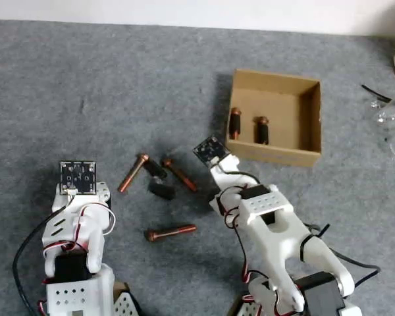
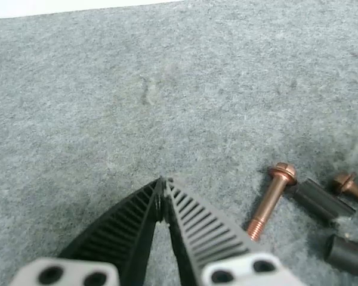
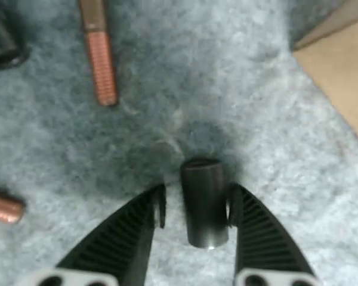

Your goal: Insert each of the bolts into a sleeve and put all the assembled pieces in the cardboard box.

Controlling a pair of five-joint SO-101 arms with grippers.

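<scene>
Right pincer (image 3: 196, 192), jaws apart, flanks 1 sleeve (image 3: 204, 208).

Counter (image 1: 85, 99): mottled grey, fine pale fleck all over. Loose bolts (image 1: 133, 173) (image 1: 180, 174) (image 1: 171, 232): shiny copper-orange. Sleeves (image 1: 162, 191) (image 3: 204, 202): plain matte black. Cardboard box (image 1: 276, 157): tan-brown, darker in its shaded inside. The two pieces in it (image 1: 235, 123) (image 1: 263, 130): copper heads on black bodies. My left fingers (image 2: 197, 217) and right fingers (image 3: 256, 232): black, ribbed stripes. My arms (image 1: 276, 230): white, with black motors and red, black and white wires (image 1: 234, 220).
</scene>
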